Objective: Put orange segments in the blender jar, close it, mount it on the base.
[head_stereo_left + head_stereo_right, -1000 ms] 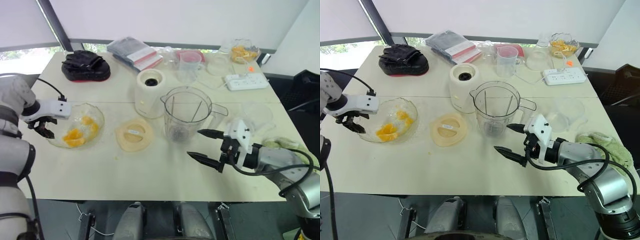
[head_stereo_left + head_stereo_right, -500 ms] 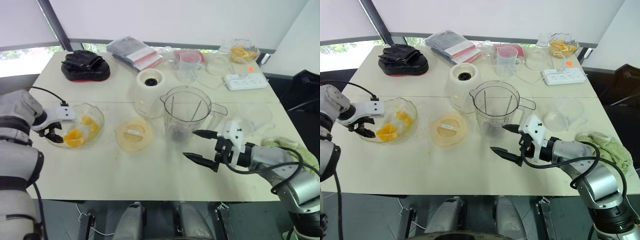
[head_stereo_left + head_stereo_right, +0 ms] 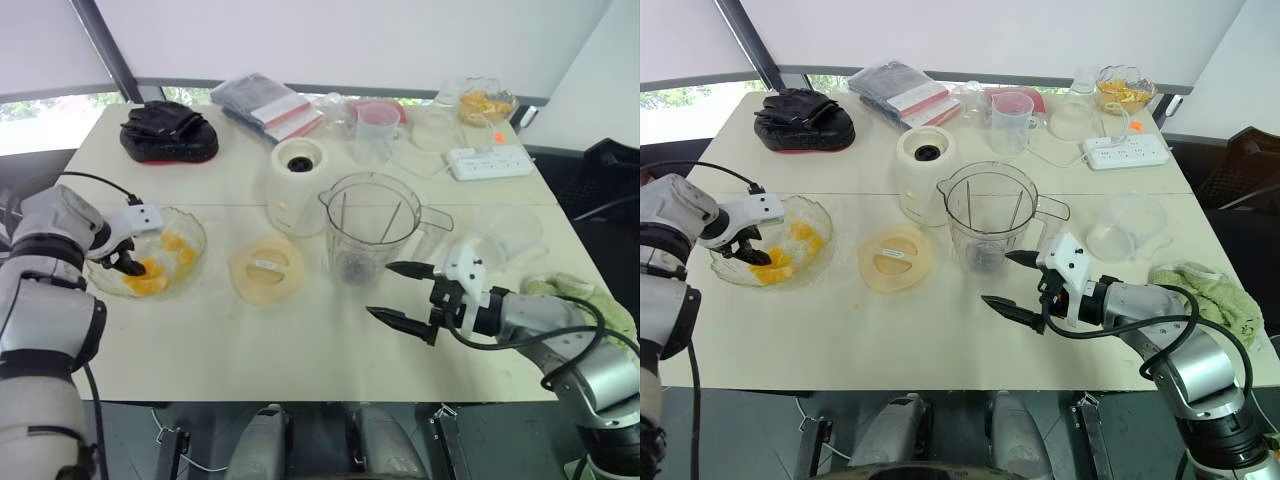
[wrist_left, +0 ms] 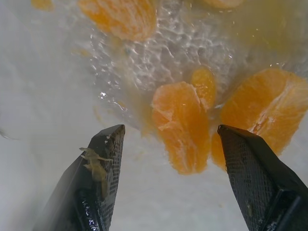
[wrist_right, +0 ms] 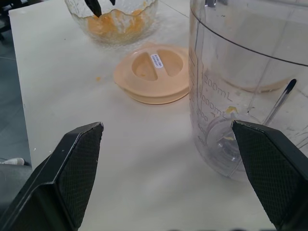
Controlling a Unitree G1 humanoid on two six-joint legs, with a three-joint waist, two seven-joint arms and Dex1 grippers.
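Blender jar (image 3: pixel 372 225): upright at the middle of the surface (image 3: pixel 300 340), long axis vertical, mouth up. Its handle points to 3 o'clock and its spout to 9 o'clock. It is clear plastic with printed volume marks, and the blade hub shows at the bottom. A small orange scrap lies inside, and the lid is not on it.

Lid (image 3: pixel 268 268): pale orange, flat on the surface at 8 o'clock of the jar.

Base (image 3: pixel 299 185): cream, upright, just beside the jar at 10 o'clock.

Orange segments (image 4: pixel 180 125): glossy and wet, lying in the glass bowl (image 3: pixel 196 232) at 9 o'clock of the jar, well apart from it. One segment lies with its long axis roughly parallel to the left tool's fingers.

Left tool (image 3: pixel 125 262): fingers partly open, straddling that segment and gripping nothing. Contact with the fruit cannot be determined.

Right tool (image 3: pixel 380 290): fingers spread wide, empty, at 5 o'clock of the jar and near it.

Change: a second ago the left tool stood at the bowl's 9 o'clock rim. It is now inside the bowl, over the segments. The right tool has edged closer to the jar.
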